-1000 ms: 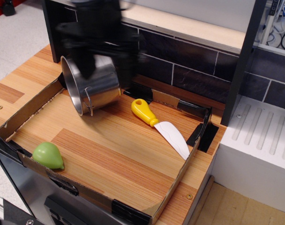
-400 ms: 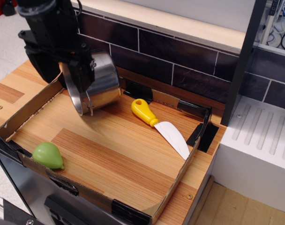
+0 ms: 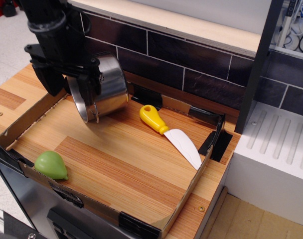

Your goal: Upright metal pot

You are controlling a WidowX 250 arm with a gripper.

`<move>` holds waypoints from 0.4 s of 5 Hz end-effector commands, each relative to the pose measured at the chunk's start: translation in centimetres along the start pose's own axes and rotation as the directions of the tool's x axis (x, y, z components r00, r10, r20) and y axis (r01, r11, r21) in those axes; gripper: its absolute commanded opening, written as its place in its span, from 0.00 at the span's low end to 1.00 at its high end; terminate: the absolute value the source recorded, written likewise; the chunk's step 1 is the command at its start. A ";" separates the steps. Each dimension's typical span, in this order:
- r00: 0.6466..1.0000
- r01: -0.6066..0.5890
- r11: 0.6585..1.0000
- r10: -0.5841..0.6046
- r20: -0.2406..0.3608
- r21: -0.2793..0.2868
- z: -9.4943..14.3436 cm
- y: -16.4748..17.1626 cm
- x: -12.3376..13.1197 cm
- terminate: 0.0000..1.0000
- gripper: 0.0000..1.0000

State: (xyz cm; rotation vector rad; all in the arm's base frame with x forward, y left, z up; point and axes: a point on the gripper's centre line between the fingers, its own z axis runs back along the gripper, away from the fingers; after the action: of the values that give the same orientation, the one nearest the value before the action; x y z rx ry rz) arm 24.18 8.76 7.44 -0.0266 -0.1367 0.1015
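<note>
In the single overhead view, the shiny stainless-steel cylindrical pot point(image 3: 102, 89) lies tipped on its side at the back-left of the cardboard-walled wooden tray point(image 3: 116, 164), mouth facing lower-left, so it needs uprighting. The black gripper point(image 3: 72, 82) straddles its rolled rim, apparently to lever it up; whether the fingers are clamping, I cannot tell. A yellow-handled knife point(image 3: 169, 133) lies just beside the pot, a green pear point(image 3: 51, 165) well apart.

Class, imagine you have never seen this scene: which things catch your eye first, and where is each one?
The shiny metal pot lies tipped on its side at the back left of the cardboard-edged tray, with the black gripper right at its rim. A yellow-handled knife lies mid-tray to the pot's right, and a green pear sits at the front left corner.
</note>
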 end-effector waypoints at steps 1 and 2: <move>1.000 -0.005 0.999 0.006 0.026 -0.048 0.3 -0.5 1.8 0.00 1.00; 0.999 -0.032 0.998 0.033 0.027 -0.055 -0.3 -0.9 2.3 0.00 1.00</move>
State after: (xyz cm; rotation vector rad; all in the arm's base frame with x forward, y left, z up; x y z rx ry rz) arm 25.72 7.51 6.39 -0.0928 -0.1252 0.1347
